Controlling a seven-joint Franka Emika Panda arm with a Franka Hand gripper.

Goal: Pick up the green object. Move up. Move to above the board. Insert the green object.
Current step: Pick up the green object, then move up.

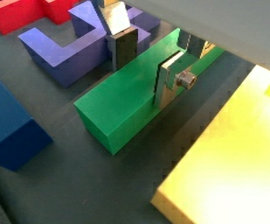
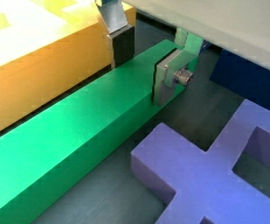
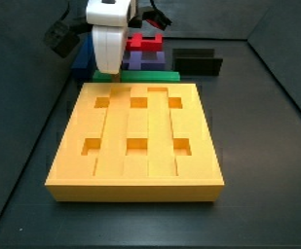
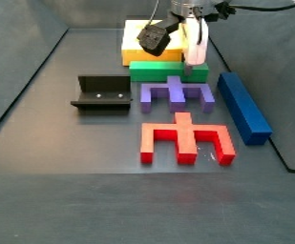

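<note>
The green object (image 4: 160,72) is a long green bar lying on the floor along the near edge of the yellow-orange board (image 4: 139,40). It shows in both wrist views (image 1: 120,105) (image 2: 79,131) and as a strip behind the board in a side view (image 3: 153,75). My gripper (image 4: 195,63) stands over the bar's right end. In both wrist views the gripper (image 1: 148,70) (image 2: 143,59) straddles the bar, with the dark pad (image 1: 124,48) against one long side and the silver finger (image 1: 172,80) against the other. The board's six holes (image 3: 133,100) are empty.
A purple block (image 4: 176,93) lies just in front of the green bar, a blue bar (image 4: 242,105) to its right, and a red piece (image 4: 181,138) nearer the front. The fixture (image 4: 101,92) stands left of the purple block. Dark walls ring the floor.
</note>
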